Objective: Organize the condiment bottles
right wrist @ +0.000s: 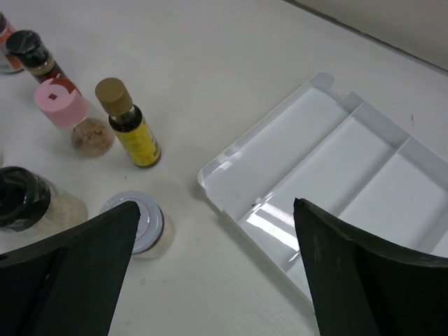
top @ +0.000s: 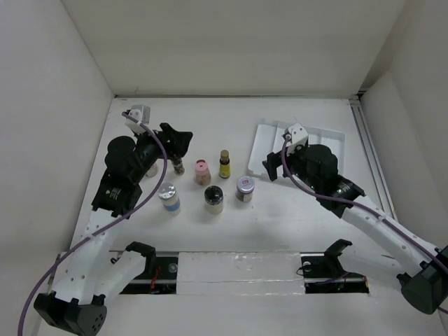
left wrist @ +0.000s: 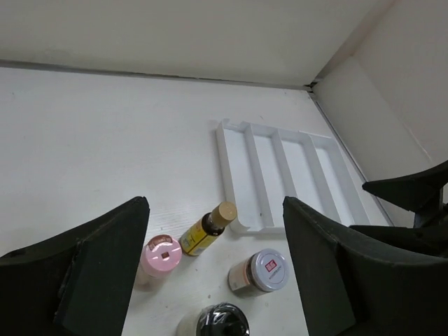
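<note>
Several small bottles stand mid-table: a pink-capped jar (top: 201,170), a slim yellow bottle (top: 224,164), a silver-lidded brown jar (top: 244,187), a black-lidded jar (top: 213,199), a blue-labelled jar (top: 168,197) and a dark narrow bottle (top: 178,166). My left gripper (top: 180,140) is open and empty, above and behind the dark bottle. Its view shows the pink jar (left wrist: 159,257), yellow bottle (left wrist: 204,231) and silver-lidded jar (left wrist: 260,271) between its fingers. My right gripper (top: 269,166) is open and empty, over the tray's near-left corner, beside the silver-lidded jar (right wrist: 143,220).
A white ridged tray (top: 329,134) lies at the back right, partly under my right arm; its compartments (right wrist: 336,168) hold nothing. White walls close the table at the back and both sides. A red-topped bottle (right wrist: 5,56) shows at the right wrist view's edge.
</note>
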`<state>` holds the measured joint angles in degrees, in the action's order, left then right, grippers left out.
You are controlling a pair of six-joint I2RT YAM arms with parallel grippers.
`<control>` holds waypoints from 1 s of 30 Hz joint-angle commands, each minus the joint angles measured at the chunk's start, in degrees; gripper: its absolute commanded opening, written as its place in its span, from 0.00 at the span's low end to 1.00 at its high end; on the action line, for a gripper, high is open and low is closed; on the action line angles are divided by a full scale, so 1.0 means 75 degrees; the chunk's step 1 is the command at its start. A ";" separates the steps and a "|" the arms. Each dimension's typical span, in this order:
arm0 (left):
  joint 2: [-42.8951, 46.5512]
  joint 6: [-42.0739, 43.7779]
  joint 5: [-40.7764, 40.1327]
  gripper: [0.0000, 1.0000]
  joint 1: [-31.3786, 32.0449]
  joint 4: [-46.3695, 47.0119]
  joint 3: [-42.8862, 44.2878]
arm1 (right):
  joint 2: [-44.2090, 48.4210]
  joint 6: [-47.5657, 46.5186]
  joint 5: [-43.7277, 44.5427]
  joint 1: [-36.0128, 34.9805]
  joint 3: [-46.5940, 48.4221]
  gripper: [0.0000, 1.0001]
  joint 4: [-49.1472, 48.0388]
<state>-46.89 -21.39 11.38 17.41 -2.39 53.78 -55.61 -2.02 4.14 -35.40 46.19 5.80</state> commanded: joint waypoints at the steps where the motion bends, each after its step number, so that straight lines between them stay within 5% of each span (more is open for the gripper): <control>1: 0.0122 0.0180 0.0240 0.75 -0.0152 0.0551 -0.0278 | 0.0254 -0.0105 -0.0271 -0.0201 -0.0101 0.93 0.0022; 3: 0.0194 0.0180 0.0125 0.75 -0.0153 0.0553 -0.0280 | 0.0454 -0.0105 -0.0271 -0.0202 -0.0101 0.74 0.0104; 4: 0.0264 0.0180 0.0054 0.72 -0.0153 0.0553 -0.0280 | 0.0594 -0.0105 -0.0271 -0.0202 -0.0170 0.28 0.0105; 6: 0.0264 0.0180 -0.0016 0.58 -0.0153 0.0553 -0.0350 | 0.0665 -0.0023 -0.0341 -0.0202 -0.0171 0.02 0.0105; 7: 0.0334 0.0180 -0.0017 0.49 -0.0153 0.0553 -0.0350 | 0.0665 -0.0023 -0.0457 -0.0272 -0.0171 0.00 0.0105; 8: 0.0416 0.0180 -0.0017 0.24 -0.0153 0.0635 -0.0443 | 0.0665 -0.0023 -0.0458 -0.0273 -0.0171 0.00 0.0198; 10: 0.0417 0.0180 -0.0017 0.11 -0.0153 0.0636 -0.0444 | 0.0572 -0.0023 -0.0528 -0.0342 -0.0101 0.00 0.0503; 13: 0.0346 0.0180 -0.0111 0.08 -0.0153 0.0553 -0.0444 | 0.0385 -0.0023 -0.0995 -0.0425 -0.0101 0.48 0.0690; 14: 0.0416 0.0180 -0.0111 0.13 -0.0153 0.0553 -0.0444 | 0.0384 -0.0093 -0.0998 -0.0494 -0.0170 0.75 0.0761; 17: 0.0417 0.0180 -0.0180 0.54 -0.0153 0.0553 -0.0526 | 0.0174 -0.0023 -0.0998 -0.0659 -0.0253 0.97 0.0949; 22: 0.0417 0.0109 0.0007 0.75 -0.0153 0.0646 -0.0526 | -0.1029 -0.0023 -0.1466 -0.0928 -0.0196 1.00 0.0785; 30: 0.0241 0.0109 0.0007 0.79 -0.0153 0.0600 -0.0444 | -0.2861 -0.0246 -0.1619 -0.1116 0.0378 1.00 -0.0094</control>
<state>-45.34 -20.45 10.55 16.49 -0.71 50.09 -75.72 -3.01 -6.52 -43.24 44.73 10.59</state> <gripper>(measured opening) 0.789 0.998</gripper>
